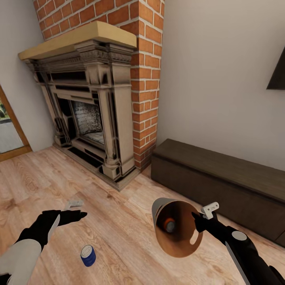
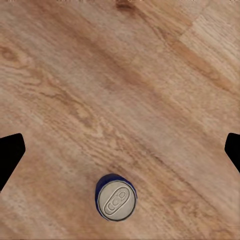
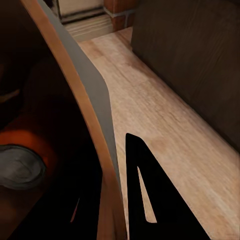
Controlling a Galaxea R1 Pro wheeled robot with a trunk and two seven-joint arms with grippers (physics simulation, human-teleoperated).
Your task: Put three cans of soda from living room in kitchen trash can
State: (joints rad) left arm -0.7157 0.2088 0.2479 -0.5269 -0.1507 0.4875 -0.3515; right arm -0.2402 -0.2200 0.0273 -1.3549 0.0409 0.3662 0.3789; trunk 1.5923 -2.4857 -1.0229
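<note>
Head view: the tash can (image 1: 177, 228) is being pinched at its rim by the right gripper (image 1: 198, 220), tilted, lower centre; the orange can (image 1: 170, 225) inside could be tipped out. The blue can (image 1: 88, 255) is standing lower left, under the spread left gripper (image 1: 77, 216).

Two soda cans: blue can (image 1: 88, 255) on floor, orange can (image 1: 170, 224) inside one bin (image 1: 178, 233).
</note>
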